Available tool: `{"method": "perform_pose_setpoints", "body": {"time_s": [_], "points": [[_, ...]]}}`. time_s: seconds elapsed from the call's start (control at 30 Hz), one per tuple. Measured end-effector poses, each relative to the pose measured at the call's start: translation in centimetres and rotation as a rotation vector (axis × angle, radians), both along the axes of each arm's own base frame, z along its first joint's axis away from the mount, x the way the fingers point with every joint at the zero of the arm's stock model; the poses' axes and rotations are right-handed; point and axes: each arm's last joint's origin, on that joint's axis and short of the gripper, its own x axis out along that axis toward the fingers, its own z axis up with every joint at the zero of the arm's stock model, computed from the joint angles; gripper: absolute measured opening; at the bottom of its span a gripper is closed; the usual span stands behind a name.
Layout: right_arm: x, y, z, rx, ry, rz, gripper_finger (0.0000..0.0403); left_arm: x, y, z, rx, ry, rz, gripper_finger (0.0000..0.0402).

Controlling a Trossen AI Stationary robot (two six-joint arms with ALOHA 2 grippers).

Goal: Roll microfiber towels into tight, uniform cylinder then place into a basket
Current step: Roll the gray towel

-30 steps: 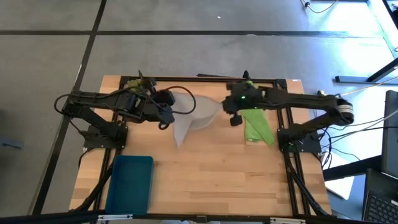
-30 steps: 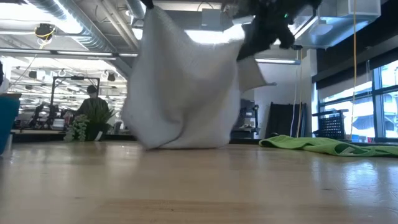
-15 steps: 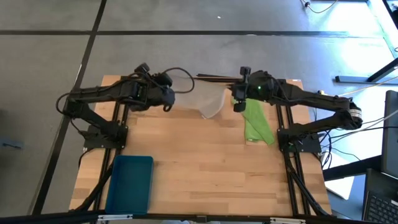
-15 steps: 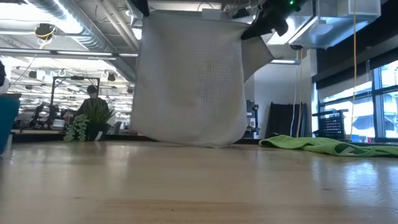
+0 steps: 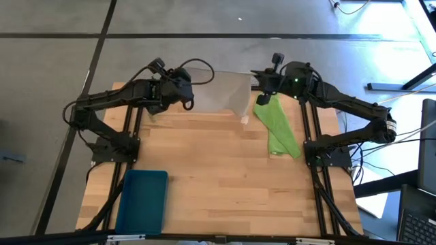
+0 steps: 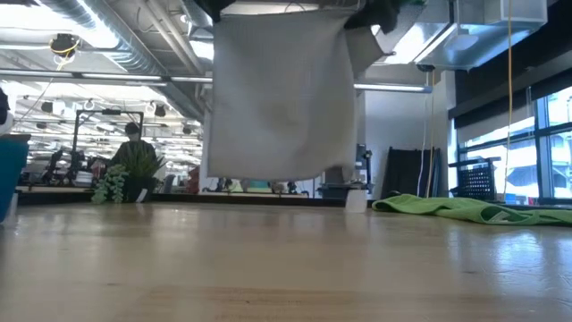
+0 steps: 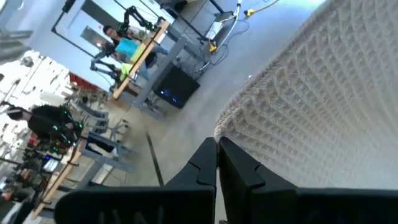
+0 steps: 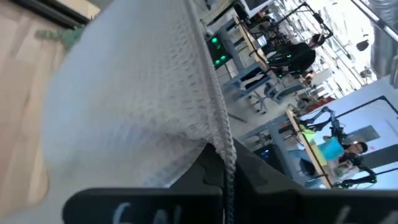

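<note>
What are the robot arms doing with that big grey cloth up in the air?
Both arms are holding the grey towel up by its top corners, stretched out flat between them. The left gripper pinches one corner and the right gripper pinches the other. The towel hangs clear above the table. The green towel lies crumpled on the table under the right arm, and the blue basket sits empty at the near left corner.

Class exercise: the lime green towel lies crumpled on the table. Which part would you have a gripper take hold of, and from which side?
Judging by its pose, take the green towel at its near end, coming down from above. It lies as a long flat strip, that end clear on the table; its far end sits under the right gripper, which holds the grey towel with the left gripper.
</note>
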Motion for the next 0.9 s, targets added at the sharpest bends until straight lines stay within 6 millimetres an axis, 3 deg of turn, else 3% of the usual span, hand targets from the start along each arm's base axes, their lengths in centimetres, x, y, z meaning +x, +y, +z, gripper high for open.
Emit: {"method": "perform_pose_setpoints", "body": {"time_s": [0.17, 0.43, 0.73, 0.9], "points": [[-0.3, 0.4, -1.3, 0.136, 0.089, 0.080, 0.0005, 0.1, -0.5, -0.3, -0.066, 0.021, -0.073, 0.0000], [-0.2, 2.2, -4.2, 0.365, 0.193, 0.170, 0.0006, 0.2, -3.1, -1.6, -0.283, 0.049, -0.270, 0.0000], [0.1, 4.9, -8.1, 0.490, 0.316, 0.203, 0.0007, 0.7, -7.5, -7.0, -0.362, 0.132, -0.351, 0.0000], [0.2, 6.6, -9.6, 0.515, 0.372, 0.243, 0.0008, 0.3, -10.3, -8.6, -0.416, 0.133, -0.404, 0.0000]]}}
